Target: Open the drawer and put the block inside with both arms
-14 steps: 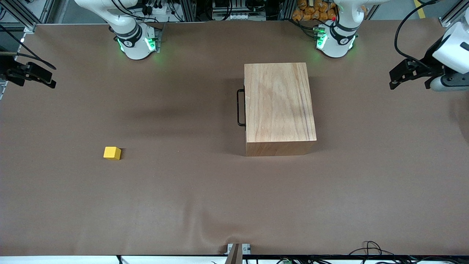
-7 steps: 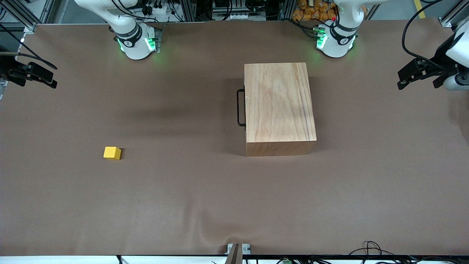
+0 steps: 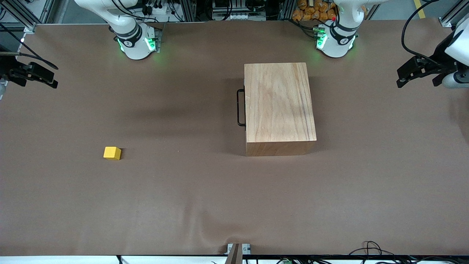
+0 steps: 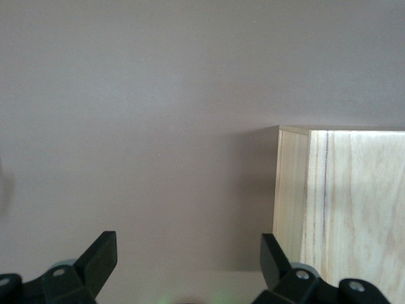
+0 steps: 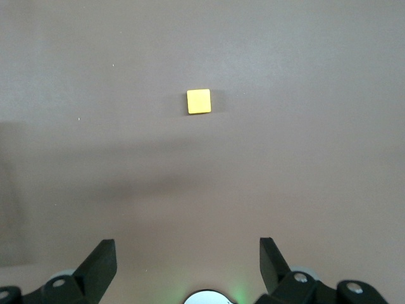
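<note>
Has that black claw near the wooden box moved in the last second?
Yes. The left end effector has drawn away from the wooden box, toward its own end of the table.

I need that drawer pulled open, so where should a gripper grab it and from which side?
Grip the black wire handle on the drawer front, coming from the right arm's end of the table. It stands off the wooden box, leaving room for one finger in the loop.

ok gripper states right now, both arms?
Left gripper: open, empty, up over the table beside the wooden box.
Right gripper: open, empty, high over the table, yellow block below it.
</note>
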Tool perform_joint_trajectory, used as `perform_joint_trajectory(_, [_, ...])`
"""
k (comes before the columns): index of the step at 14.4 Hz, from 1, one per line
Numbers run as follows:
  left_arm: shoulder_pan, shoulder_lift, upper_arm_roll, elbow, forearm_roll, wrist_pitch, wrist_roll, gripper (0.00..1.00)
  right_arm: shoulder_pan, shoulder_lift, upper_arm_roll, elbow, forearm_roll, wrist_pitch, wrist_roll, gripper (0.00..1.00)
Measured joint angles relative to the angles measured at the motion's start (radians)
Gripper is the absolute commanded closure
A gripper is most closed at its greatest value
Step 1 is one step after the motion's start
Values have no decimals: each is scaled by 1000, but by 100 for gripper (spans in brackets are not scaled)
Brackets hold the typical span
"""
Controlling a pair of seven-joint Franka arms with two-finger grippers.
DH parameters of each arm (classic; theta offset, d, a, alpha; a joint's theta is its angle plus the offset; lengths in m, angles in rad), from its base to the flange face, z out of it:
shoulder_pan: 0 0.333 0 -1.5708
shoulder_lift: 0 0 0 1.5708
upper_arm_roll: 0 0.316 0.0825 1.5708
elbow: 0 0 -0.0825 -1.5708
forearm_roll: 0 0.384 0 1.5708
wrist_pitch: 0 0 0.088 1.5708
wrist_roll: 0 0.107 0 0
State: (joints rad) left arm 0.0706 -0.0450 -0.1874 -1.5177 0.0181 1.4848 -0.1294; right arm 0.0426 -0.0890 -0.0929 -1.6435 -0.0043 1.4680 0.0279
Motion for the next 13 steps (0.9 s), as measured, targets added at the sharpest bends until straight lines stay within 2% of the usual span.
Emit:
perform_joint_trajectory(8, [-19, 8, -72, 0, 0, -1, -25, 0, 0, 0, -3, -1, 0, 0, -1, 0])
perform_joint_trajectory(13, [-69, 52, -179, 2, 0, -1, -253, 0, -1, 0, -11, -1, 0, 6, -1, 0])
